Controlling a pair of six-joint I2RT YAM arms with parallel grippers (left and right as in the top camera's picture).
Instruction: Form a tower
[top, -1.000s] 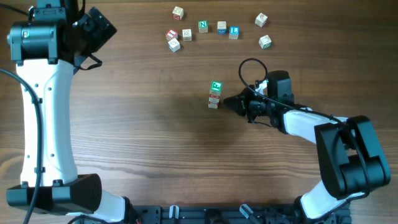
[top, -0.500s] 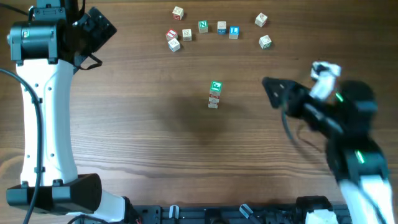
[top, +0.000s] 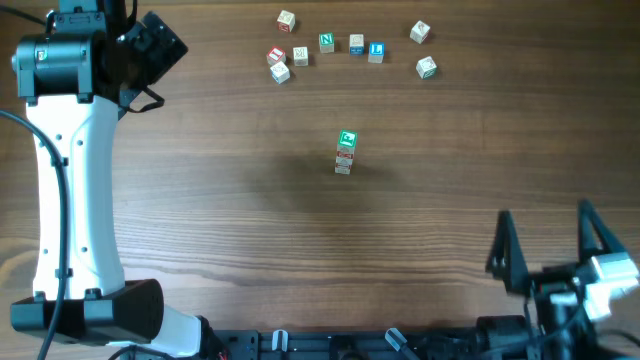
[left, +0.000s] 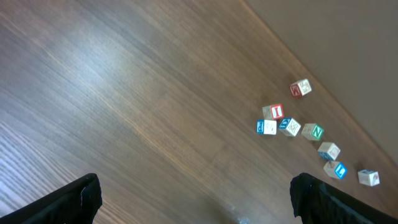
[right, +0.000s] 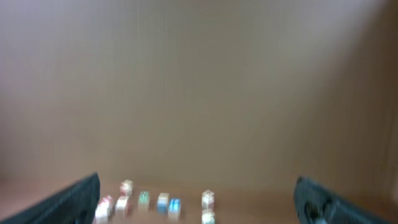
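Tower (top: 345, 152) upright mid wooden table (top: 250, 220), loose cubes (top: 327, 42) beyond, left end effector (left: 196, 186) and right end effector (top: 545, 230) spread wide, empty.

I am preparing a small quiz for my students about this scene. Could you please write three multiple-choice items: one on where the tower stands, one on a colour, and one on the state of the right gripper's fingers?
1. Where on the table does the tower stand, relative to the loose cubes?
A. Among them
B. Alone near the middle, apart from them
C. At the right edge, beyond them

2. What colour is the tower's top face?
A. Red
B. Green
C. Blue

3. How are the right gripper's fingers?
A. Shut on a cube
B. Open around the tower
C. Open, empty, far from the tower

Answers:
1 B: the overhead view shows bare wood between the tower and the cubes.
2 B: the top cube shows a green face.
3 C: the fingers stand wide apart at the table's near right corner, with nothing between them.
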